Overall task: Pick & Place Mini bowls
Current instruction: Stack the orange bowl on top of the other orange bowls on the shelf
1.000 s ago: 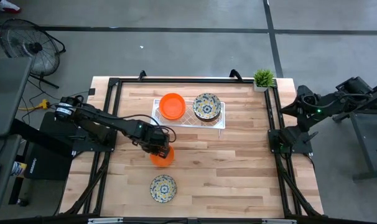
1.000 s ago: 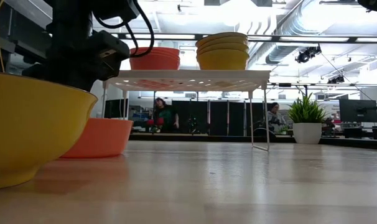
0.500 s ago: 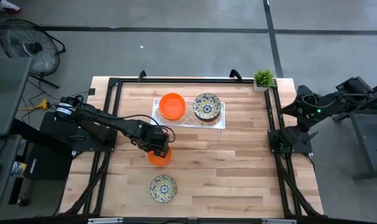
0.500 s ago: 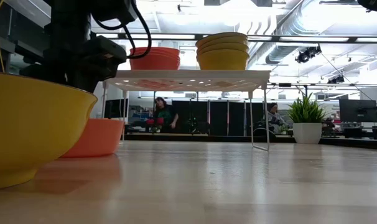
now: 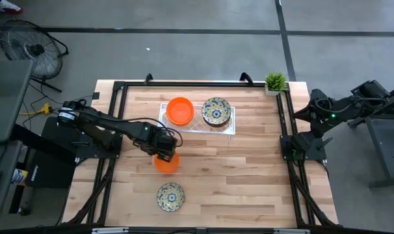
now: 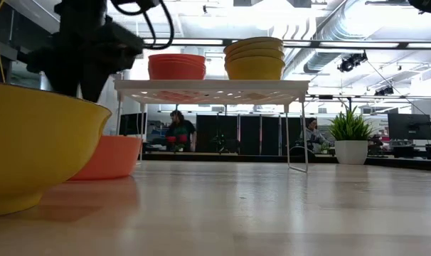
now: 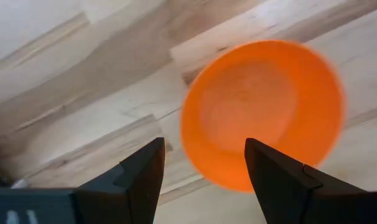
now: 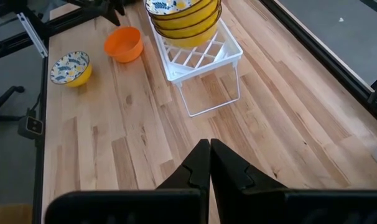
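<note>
One orange-red mini bowl [image 5: 166, 162] sits upright on its base on the table; it also shows in the left wrist view [image 7: 263, 115] and the low view [image 6: 110, 157]. My left gripper [image 5: 162, 150] is open just above it, fingers pointing down [image 7: 204, 146], touching nothing. A cream floral bowl [image 5: 170, 196] sits near the front edge, yellow outside in the low view [image 6: 38, 142]. A stack of orange-red bowls [image 5: 180, 110] and a stack of floral bowls [image 5: 216, 111] stand on the white rack [image 6: 215, 87]. My right gripper [image 8: 210, 155] is shut and empty by the table's right edge.
A small potted plant [image 5: 274, 82] stands at the table's far right corner. A black frame [image 5: 184, 84] runs round the table's edges. Bare wood lies on the table's right half [image 5: 249, 175]. People show in the room beyond the table in the low view [image 6: 178, 131].
My left gripper has gone up and a little toward the table's left edge, away from the orange-red bowl. The bowl stays upright on the table.
</note>
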`<move>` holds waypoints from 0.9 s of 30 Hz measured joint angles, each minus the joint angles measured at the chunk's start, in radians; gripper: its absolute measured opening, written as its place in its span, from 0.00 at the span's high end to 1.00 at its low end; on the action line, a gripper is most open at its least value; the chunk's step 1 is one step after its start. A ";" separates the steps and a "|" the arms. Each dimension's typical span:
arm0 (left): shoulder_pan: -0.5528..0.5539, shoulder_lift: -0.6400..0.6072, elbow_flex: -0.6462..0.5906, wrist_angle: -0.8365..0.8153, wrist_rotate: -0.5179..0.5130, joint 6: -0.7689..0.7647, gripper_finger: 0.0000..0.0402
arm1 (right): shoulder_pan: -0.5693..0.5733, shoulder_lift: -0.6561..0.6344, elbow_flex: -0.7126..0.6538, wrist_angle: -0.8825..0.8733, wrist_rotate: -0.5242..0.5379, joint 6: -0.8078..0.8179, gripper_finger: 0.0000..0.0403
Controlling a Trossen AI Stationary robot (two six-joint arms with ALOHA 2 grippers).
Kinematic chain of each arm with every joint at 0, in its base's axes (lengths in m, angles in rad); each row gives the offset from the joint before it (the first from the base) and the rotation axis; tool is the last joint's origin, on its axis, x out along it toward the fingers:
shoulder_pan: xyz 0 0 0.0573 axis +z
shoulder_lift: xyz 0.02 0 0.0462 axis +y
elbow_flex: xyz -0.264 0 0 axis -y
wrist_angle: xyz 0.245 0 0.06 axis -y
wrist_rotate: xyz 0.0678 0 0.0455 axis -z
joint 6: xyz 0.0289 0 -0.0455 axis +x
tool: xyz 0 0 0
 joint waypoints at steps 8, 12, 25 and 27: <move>0.000 0.000 -0.112 0.148 0.055 -0.010 0.46 | 0.000 0.000 0.000 0.000 0.002 0.000 1.00; 0.000 0.000 -0.144 0.189 0.049 -0.028 0.46 | 0.000 0.000 0.000 0.000 0.002 0.000 1.00; 0.000 0.002 -0.184 0.229 0.077 -0.045 0.51 | 0.000 0.000 0.000 0.000 0.002 0.000 1.00; 0.000 0.002 -0.184 0.233 0.077 -0.046 0.55 | 0.000 0.000 0.000 0.000 0.002 0.000 1.00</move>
